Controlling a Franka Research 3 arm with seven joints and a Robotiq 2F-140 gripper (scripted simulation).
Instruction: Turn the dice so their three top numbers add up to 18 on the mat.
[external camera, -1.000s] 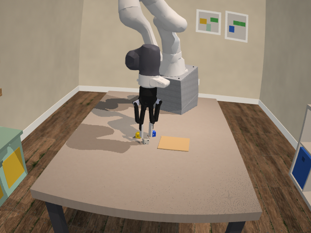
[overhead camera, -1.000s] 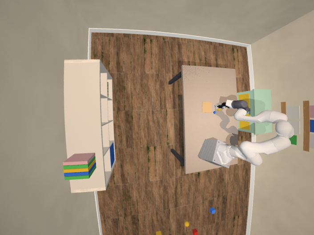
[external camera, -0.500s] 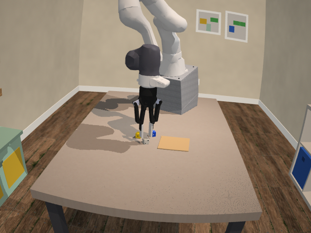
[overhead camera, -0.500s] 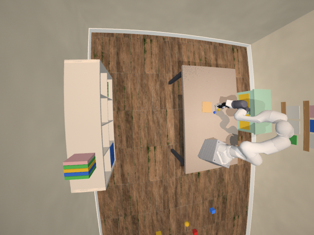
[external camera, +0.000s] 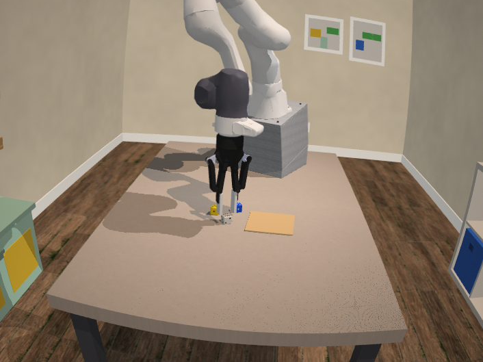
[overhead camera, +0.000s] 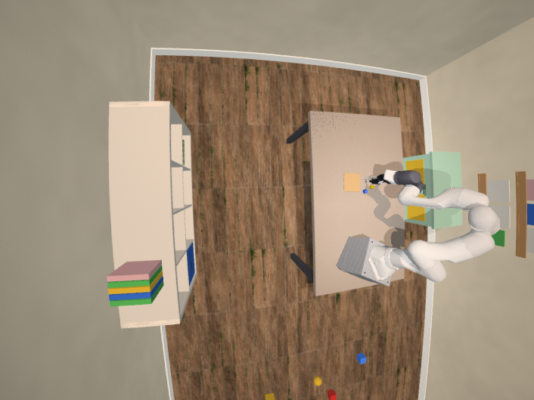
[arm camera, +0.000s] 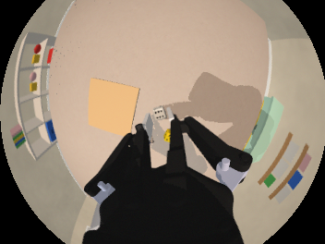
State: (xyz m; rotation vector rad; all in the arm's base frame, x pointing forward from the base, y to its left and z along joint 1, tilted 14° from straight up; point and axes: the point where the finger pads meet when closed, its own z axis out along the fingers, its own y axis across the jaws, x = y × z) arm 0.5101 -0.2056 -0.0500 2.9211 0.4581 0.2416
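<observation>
White die [external camera: 226,218] [arm camera: 159,113], yellow die [overhead camera: 371,186] [external camera: 213,210] [arm camera: 167,135] and blue die [overhead camera: 364,190] [external camera: 239,207] are all on the surface [overhead camera: 338,248] [external camera: 226,281] [arm camera: 185,43], off the mat [overhead camera: 351,181] [external camera: 269,223] [arm camera: 112,105]. In the exterior view the white die is seen at nine o'clock from the mat; from that die, the yellow die is at ten o'clock and the blue die between one and two. The jaws [overhead camera: 371,180] [external camera: 226,211] are partly open, with nothing gripped, and are pointed down close to the white die. They are probably kept this narrow so that one die can be straddled without its neighbours being knocked. Six pips can be made out on top of the white die in the wrist view; the upper faces of the other two cannot be read with certainty. As 18 can be reached only with three sixes, the white die should need carrying without a turn, while the others may have to be tipped. The mat is laid flat at nine o'clock from the dice in the top view, so a short carry is all that seems needed. Care is called for, since a brushed die could be rolled.
</observation>
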